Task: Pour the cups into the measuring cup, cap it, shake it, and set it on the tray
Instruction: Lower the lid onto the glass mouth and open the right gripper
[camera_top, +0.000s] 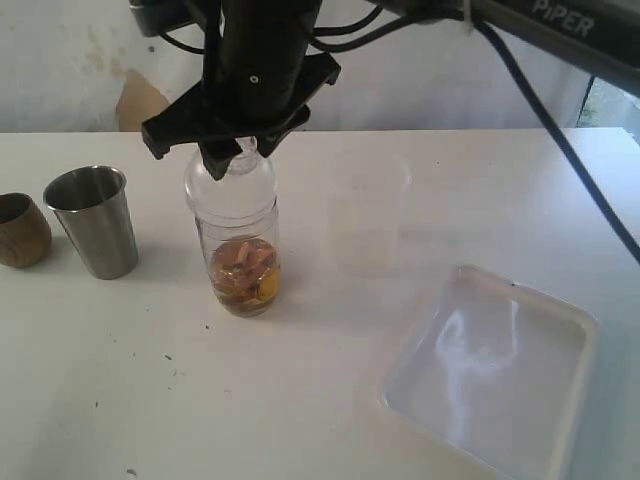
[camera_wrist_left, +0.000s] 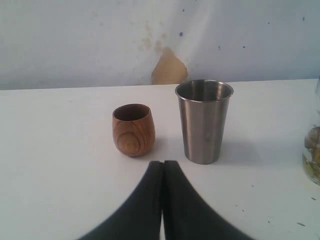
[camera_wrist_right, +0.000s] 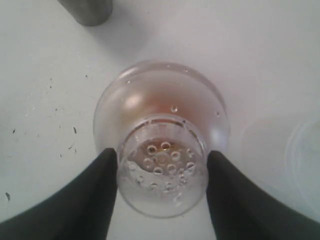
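The measuring cup (camera_top: 240, 250) is a tall clear tumbler standing on the white surface (camera_top: 150, 400), with a layer of brown and orange bits in its bottom. A clear dome lid (camera_top: 230, 185) sits on its mouth; the right wrist view shows small holes in the lid's narrow top. The cup is upright, its long axis vertical and the lid end pointing up.

The right tool (camera_top: 232, 155) hangs straight above the measuring cup, its two fingers (camera_wrist_right: 102, 175) pinching the lid's narrow top from either side.

In the exterior view, the steel tumbler (camera_top: 92, 220) stands left of the measuring cup and the wooden cup (camera_top: 20, 230) further left, both upright. The frosted cup (camera_top: 368, 215) stands just right of the measuring cup. The tray (camera_top: 500, 390) lies nearer the camera, to the measuring cup's right.

The left tool (camera_wrist_left: 163, 167) is pressed together, empty, facing the two left-hand cups.
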